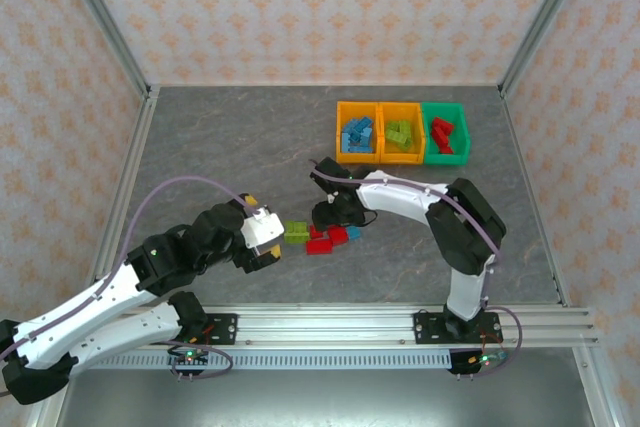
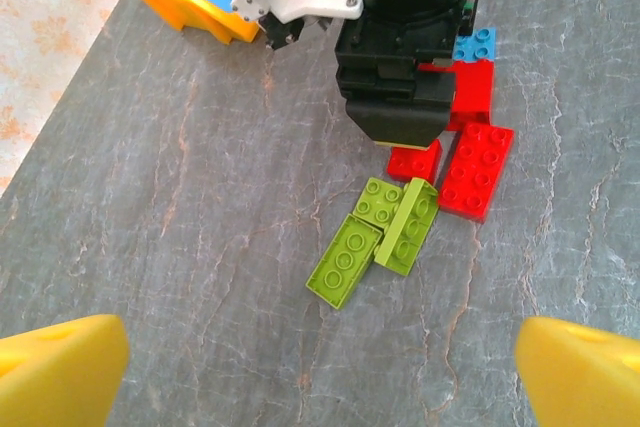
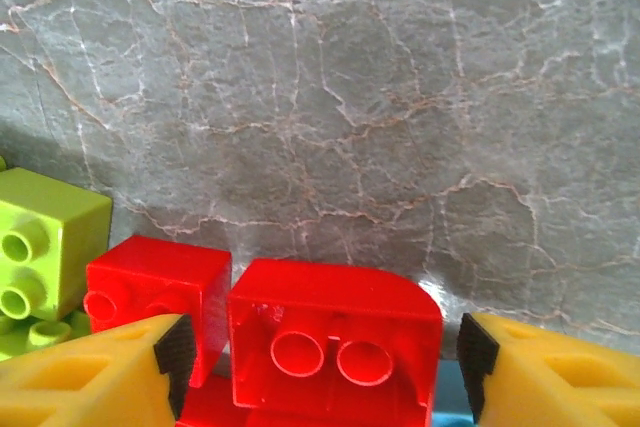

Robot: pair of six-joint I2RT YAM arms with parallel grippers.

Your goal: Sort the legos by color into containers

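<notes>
right gripper [image 3: 325, 377] poised around a red lego [image 3: 335, 342] in the small pile left on the table [image 1: 220, 137].
its yellow fingers [image 3: 90, 377] stand open on either side of the brick, a narrow gap at each pad, and a second red brick [image 3: 155, 292] sits just beside it on the left. likely best to close on the one brick squarely, keeping the neighbour out of the grip, lift straight up, then carry it to the green bin [image 1: 467, 133] at the right end of the row, where the other reds lie. the left gripper [image 2: 320, 367] hangs open and empty near the lime bricks [image 2: 375, 237] and should stay clear.
</notes>
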